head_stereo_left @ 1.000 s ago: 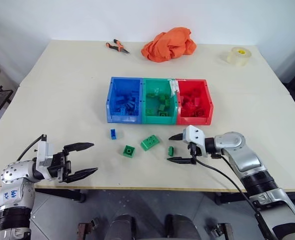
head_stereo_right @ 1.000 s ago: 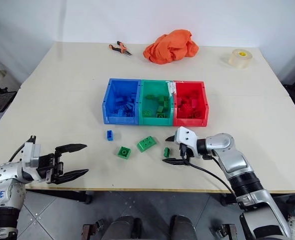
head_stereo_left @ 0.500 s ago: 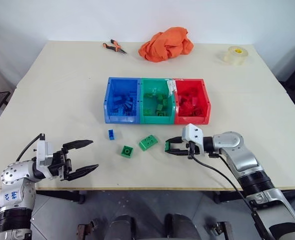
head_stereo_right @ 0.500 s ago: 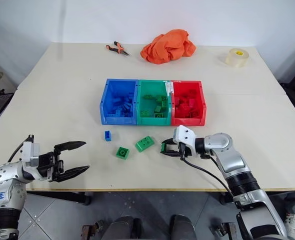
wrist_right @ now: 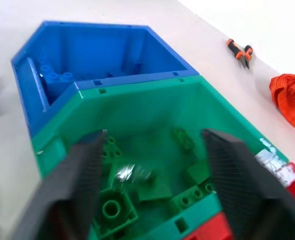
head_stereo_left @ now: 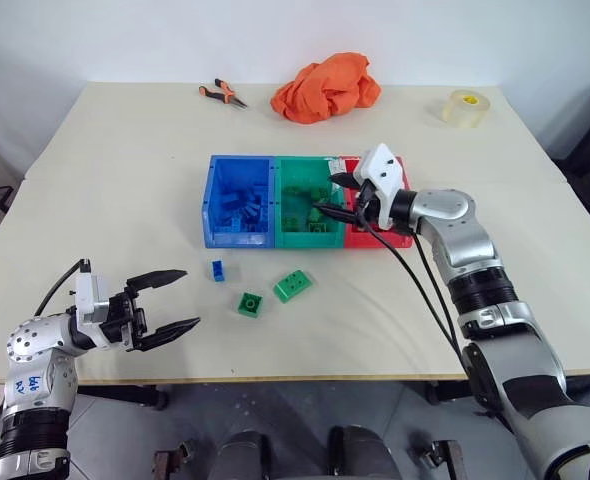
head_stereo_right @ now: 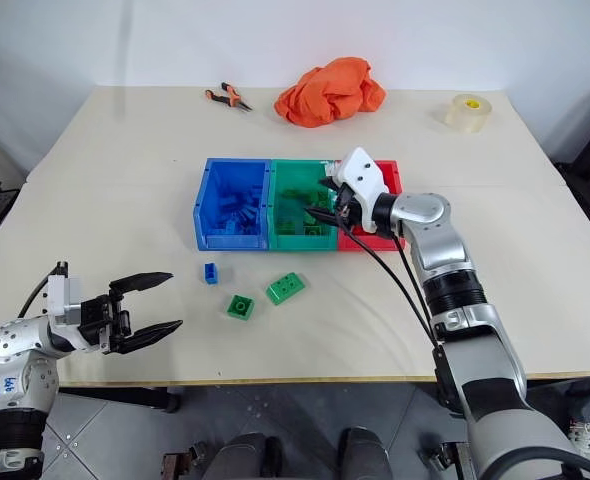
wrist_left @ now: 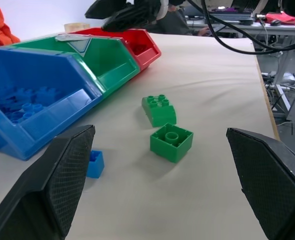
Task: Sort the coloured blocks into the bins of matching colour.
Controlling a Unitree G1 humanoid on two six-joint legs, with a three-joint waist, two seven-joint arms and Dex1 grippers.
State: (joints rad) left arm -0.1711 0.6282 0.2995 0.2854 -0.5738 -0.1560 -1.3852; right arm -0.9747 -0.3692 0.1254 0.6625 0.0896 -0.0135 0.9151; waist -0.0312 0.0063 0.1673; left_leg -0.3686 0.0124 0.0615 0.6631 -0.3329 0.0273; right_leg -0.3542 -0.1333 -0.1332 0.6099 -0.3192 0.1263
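Your right gripper (head_stereo_left: 337, 197) hangs spread over the green bin (head_stereo_left: 305, 232) to drop green there; left gripper (head_stereo_left: 167, 301) spread, idle; three blocks (head_stereo_left: 292, 287) lie before the bins

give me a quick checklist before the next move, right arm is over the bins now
1. Right gripper over the green bin: ok, the right wrist view looks into it at a slant.
2. Right gripper has let go: ok, its fingers stand apart with nothing between them.
3. Block landed in the green bin: cannot tell, green blocks lie there but none can be singled out.
4. Left gripper open and empty: ok.
5. Blocks left on the table: not ok, the small blue block, the square green block and the longer green block remain.
6. Bins upright, in a row: ok.
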